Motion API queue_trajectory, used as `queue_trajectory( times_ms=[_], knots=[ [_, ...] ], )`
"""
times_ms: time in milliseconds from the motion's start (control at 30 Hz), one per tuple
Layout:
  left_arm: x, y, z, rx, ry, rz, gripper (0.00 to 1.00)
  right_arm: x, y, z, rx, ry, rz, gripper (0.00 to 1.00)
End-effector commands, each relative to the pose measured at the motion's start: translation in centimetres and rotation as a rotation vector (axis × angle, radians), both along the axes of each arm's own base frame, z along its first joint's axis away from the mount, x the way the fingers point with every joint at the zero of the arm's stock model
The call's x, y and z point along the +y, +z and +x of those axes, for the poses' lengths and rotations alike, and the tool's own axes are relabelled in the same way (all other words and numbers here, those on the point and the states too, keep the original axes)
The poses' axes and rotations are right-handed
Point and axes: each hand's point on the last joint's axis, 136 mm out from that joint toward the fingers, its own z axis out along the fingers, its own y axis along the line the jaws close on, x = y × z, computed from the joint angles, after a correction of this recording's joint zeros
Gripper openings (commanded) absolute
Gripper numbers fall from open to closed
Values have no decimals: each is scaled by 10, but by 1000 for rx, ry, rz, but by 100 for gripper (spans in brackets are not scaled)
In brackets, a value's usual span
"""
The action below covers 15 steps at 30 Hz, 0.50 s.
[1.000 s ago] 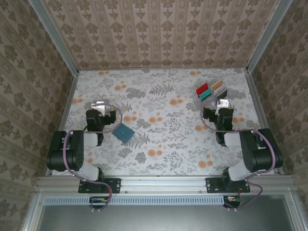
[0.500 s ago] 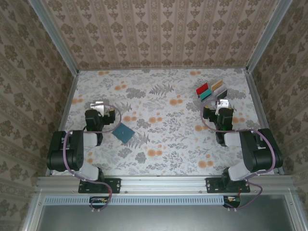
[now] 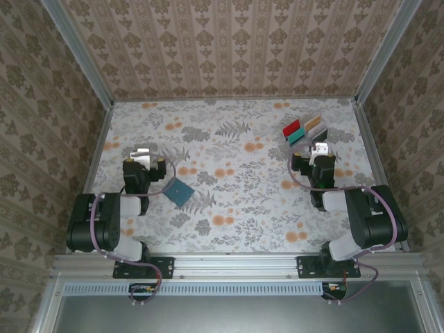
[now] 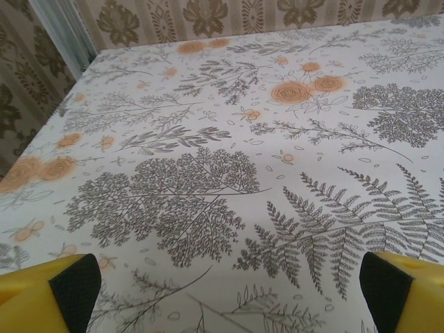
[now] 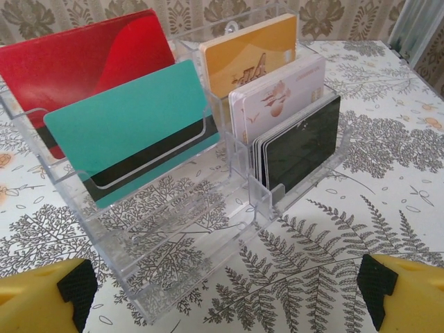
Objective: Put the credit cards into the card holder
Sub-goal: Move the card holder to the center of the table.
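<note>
The cards (image 5: pixel 132 128) stand packed in a clear rack (image 5: pixel 180 260) just ahead of the right gripper (image 5: pixel 223 298), jaws spread wide; a pinch could catch two cards at once or drag the light rack; the left gripper (image 4: pixel 225 288), also spread, hangs over the table (image 4: pixel 208 139). The cards are thin, glossy and upright: red, teal, tan, white, dark; the holder (image 3: pixel 180 191), a flat teal square, lies near the left gripper.

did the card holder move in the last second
No. The card holder lies in the same place as before, its far corner still just below the orange flower printed on the table.
</note>
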Motion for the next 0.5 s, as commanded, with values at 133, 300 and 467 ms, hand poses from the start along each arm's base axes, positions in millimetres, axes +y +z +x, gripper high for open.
queue_trajectory(
  times_ms=[133,300,467],
  knots=[
    [25,37,-17,-40,149,-107,100,1,28,-4,-43,-5,-5,100],
    [29,62,-35,16,209,-233,100,-19,50,-24,109,-192,127,100],
    [16,65,-52,170,253,-518,100,18,59,-44,350,-121,382,100]
  ],
)
